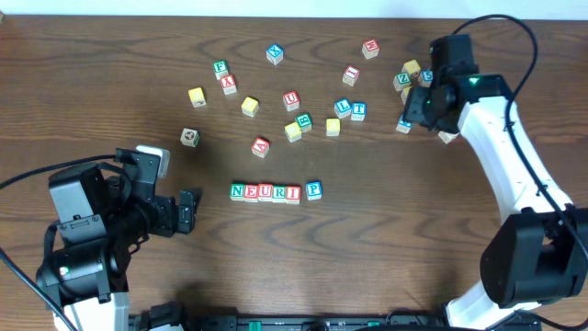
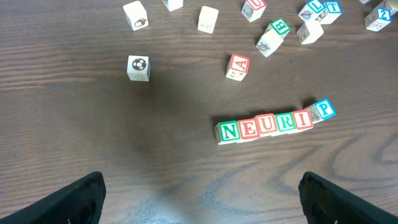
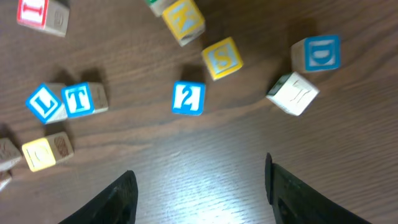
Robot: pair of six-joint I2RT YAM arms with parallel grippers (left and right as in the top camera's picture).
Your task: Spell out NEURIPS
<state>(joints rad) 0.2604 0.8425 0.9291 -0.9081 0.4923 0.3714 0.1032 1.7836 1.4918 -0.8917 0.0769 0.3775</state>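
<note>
Right gripper [image 3: 199,171]: jaws apart, nothing between them. It hangs over the scatter of cubes towards the far right corner of the bench [image 1: 413,230].

Left gripper [image 2: 202,180]: spread wide, empty, low towards the near left corner, facing the row.

Ahead of my right fingertips: the blue 2 [image 3: 188,98] is nearest, a little left of centre. The yellow S [image 3: 222,58] lies just beyond it, turned askew to my jaw line. The yellow K [image 3: 183,22] is just beside the S on its far left, and I cannot tell whether they touch. D [image 3: 320,53] and a white T [image 3: 293,93] lie off to the right, clear of the S.

Row [image 1: 265,192], mid-bench: N, E, U, R, I stand touching in a line. P [image 1: 313,190] sits at its right end, twisted a little; in the left wrist view it meets the I only at a corner.

Judgement: six letters are down and the S is the last. The step in hand is fetching it with the right arm.

Next move calls for:
- advancing past the 2 until the S sits between the fingers
- turning the wrist to square the fingers to its faces
- closing without catching the K or the 2
- carrying it to the right of the P

The P probably wants straightening first, or the S will land crooked.
</note>
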